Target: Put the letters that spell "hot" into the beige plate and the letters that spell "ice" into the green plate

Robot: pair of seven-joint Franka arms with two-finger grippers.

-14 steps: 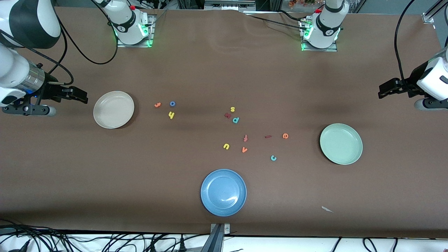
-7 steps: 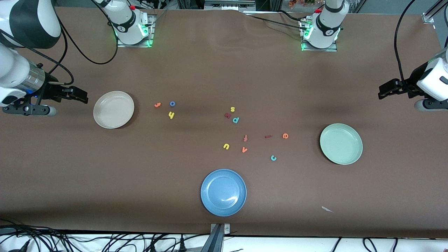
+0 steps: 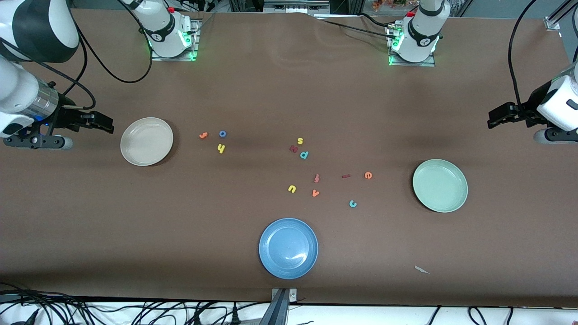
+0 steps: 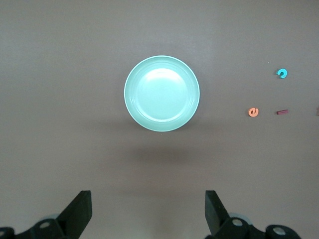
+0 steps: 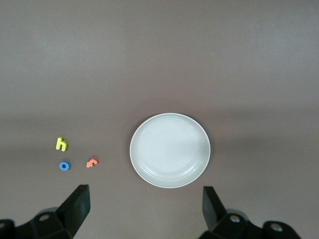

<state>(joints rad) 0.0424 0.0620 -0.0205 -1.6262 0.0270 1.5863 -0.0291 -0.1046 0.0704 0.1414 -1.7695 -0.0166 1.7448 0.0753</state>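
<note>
I have both arms waiting high at their own ends of the table. My left gripper [image 4: 144, 214] hangs wide open and empty over bare table near the green plate [image 3: 440, 185]. My right gripper [image 5: 144, 211] hangs likewise, wide open and empty, near the beige plate [image 3: 146, 141]. Both plates hold nothing. The yellow h [image 3: 221, 148], blue o [image 3: 222, 133] and orange t [image 3: 203, 135] lie clustered beside the beige plate. The dark red i [image 3: 346, 176], orange e [image 3: 368, 175] and teal c [image 3: 352, 204] lie toward the green plate.
</note>
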